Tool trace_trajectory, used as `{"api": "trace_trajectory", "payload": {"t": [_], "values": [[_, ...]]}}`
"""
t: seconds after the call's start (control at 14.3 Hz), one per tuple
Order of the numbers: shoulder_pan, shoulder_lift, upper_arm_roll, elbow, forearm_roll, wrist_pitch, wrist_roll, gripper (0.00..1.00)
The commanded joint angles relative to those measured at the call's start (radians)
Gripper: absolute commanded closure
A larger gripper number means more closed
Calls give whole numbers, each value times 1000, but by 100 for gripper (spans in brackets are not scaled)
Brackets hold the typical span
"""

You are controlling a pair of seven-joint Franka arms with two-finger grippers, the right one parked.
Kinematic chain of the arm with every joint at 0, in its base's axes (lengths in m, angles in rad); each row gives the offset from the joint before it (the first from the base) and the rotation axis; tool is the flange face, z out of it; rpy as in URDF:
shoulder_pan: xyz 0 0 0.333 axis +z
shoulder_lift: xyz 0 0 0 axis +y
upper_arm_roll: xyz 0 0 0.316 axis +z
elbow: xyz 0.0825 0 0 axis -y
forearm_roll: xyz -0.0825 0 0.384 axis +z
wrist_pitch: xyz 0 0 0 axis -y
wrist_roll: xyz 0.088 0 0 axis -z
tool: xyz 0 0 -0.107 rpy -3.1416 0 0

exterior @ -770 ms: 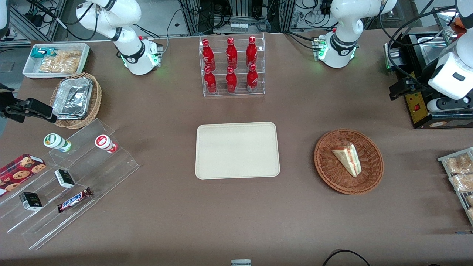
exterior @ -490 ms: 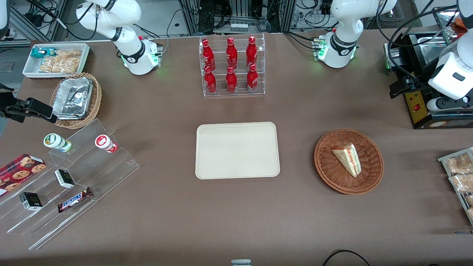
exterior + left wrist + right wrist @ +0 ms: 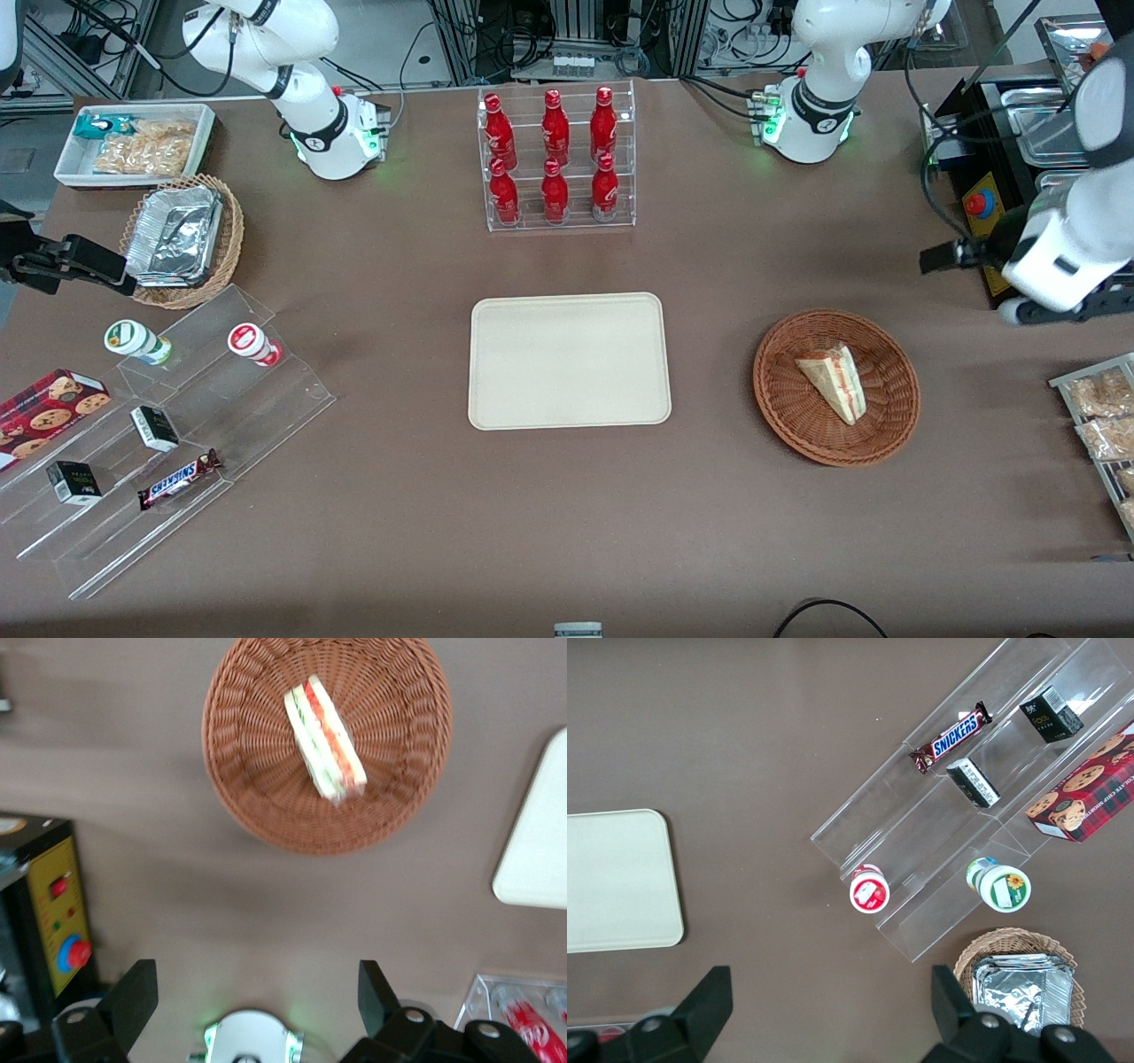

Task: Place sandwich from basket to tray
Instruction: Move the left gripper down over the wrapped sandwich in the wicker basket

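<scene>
- sitting in the basket (image 3: pixel 797 416): the sandwich (image 3: pixel 831 381), lying on its side, red and green filling visible along the cut edge, point toward the tray.
- wrist view shows the same: sandwich (image 3: pixel 324 741) inside the basket (image 3: pixel 257 806), nothing touching it.
- basket rests on the brown table (image 3: pixel 709 532), toward the working arm's end, beside the tray (image 3: pixel 568 361) but well apart from it.
- tray has nothing on it; it sits mid-table, nearer the front camera than the clear bottle rack (image 3: pixel 557 158) holding red bottles.
- gripper (image 3: pixel 941 258) is up in the air at the working arm's end of the table, farther from the front camera than the basket and off to its side, not over it.
- gripper (image 3: pixel 257 988) fingers (image 3: pixel 133 997) spread wide, nothing between them; in the wrist view the gap frames bare table and the arm's base (image 3: pixel 251 1038) with its green light.
- black control box (image 3: pixel 997 239) with a red button sits just beside the gripper, at the table edge.
- bagged snacks (image 3: pixel 1099 412) lie at the table's edge, near the basket, nearer the front camera than the gripper.
</scene>
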Motion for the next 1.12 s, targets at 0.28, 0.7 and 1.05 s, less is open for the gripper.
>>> {"api": "trace_trajectory", "payload": {"t": [0.28,0.7,1.05], "values": [[-4,36,-1,-338,-2,467,-255,0],[-55,154,-1,-354,-5,644,-588,0],[-75,210,-1,-354,-5,706,-626,0]]}}
